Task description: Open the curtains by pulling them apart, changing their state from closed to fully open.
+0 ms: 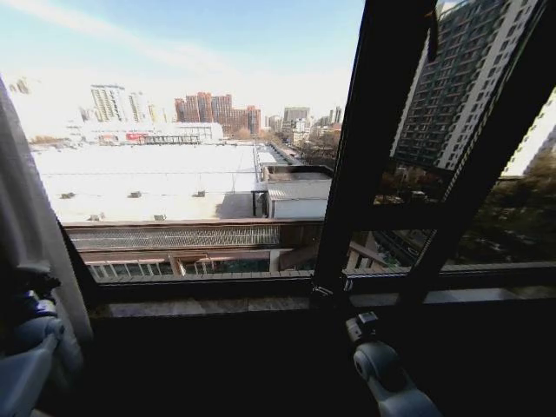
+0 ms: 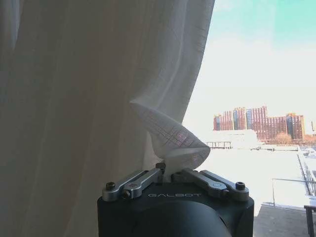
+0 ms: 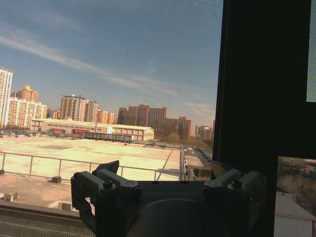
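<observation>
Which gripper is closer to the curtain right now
Left. The left gripper is pinching a fold of the curtain in its shut jaws at the window's left edge. The right gripper is open by the dark frame bar, well away from the curtain.

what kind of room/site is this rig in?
Likely an upper-floor room in a city building, at a window. A sheer curtain, pinched in the left pincer, hangs beside a dark window frame overlooking rooftops and towers. The right pincer sits open at the frame.

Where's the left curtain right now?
The curtain hangs at the far left edge of the head view, beside the window frame. The left end effector is shut on a fold of it.
</observation>
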Available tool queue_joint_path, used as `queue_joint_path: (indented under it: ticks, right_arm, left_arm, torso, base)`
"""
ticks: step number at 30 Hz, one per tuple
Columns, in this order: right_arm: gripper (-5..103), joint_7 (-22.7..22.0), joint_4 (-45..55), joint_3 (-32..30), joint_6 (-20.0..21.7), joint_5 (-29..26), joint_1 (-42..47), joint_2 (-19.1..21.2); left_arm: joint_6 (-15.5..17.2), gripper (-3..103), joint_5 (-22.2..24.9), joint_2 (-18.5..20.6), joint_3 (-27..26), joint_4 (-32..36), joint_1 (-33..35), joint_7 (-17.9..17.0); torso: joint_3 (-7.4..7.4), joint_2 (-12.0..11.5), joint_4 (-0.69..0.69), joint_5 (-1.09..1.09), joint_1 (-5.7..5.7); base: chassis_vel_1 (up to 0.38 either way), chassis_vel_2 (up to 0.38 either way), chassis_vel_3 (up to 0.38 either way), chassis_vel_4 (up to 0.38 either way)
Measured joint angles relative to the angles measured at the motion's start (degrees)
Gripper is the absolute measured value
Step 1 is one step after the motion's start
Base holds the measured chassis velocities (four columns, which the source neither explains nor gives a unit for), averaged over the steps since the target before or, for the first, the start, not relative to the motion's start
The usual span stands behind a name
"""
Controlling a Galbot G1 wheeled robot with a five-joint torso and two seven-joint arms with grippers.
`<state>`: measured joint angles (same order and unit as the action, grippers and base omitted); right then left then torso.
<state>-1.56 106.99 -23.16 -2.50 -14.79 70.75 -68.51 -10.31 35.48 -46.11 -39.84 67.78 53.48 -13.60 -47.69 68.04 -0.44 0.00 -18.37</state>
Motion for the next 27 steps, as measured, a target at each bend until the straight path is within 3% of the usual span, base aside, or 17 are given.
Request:
queue_joint_path:
  ticks: [12,27]
  right_arm:
    - [100,0.0,0.0,0.0,0.0,0.0,0.0,0.0]
    - [100,0.01,0.0,0.02,0.0,0.0,0.0,-0.01]
  left_arm:
    - [0.55,0,-2.55,-2.2,1.62,2.73,-0.4,0.0]
    - [-0.73,0,-2.8,-2.08,1.73,0.48,-0.31,0.38]
  torso:
    - [0.0,0.0,0.01,0.01,0.0]
    - [0.0,0.0,0.06,-0.04,0.0]
  base:
    - [0.008,0.008,-0.01,-0.009]
    - [0.131,0.138,-0.124,-0.135]
